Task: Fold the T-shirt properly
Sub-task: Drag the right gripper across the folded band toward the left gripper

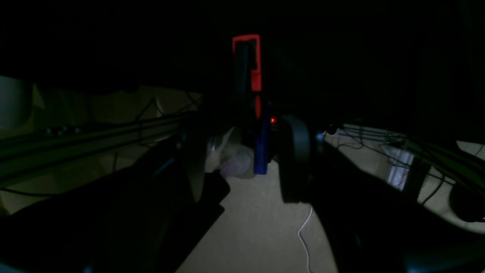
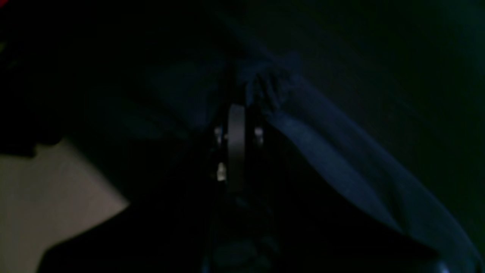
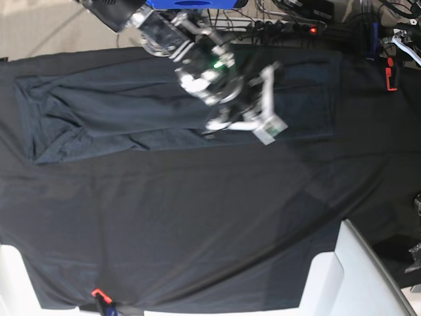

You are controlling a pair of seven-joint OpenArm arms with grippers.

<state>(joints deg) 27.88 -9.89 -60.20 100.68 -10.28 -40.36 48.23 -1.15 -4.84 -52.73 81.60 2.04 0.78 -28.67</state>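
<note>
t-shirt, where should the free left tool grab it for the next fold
Probably the T-shirt corner at the base view's far left, coming from above: the edge lies flat and free there. The right tool is shut on bunched cloth mid-shirt.

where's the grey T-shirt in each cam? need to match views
Left wrist: not identifiable; it looks past the table edge at beige floor and cables.
Right wrist: the dark slate-grey knit T-shirt runs as a bluish band from centre to lower right, bunched at the right gripper.
Base: it lies flat across the upper half, the right gripper over its right part.
Shared landmark: the black table cloth, the dark mass across the top of the left wrist view.
</note>
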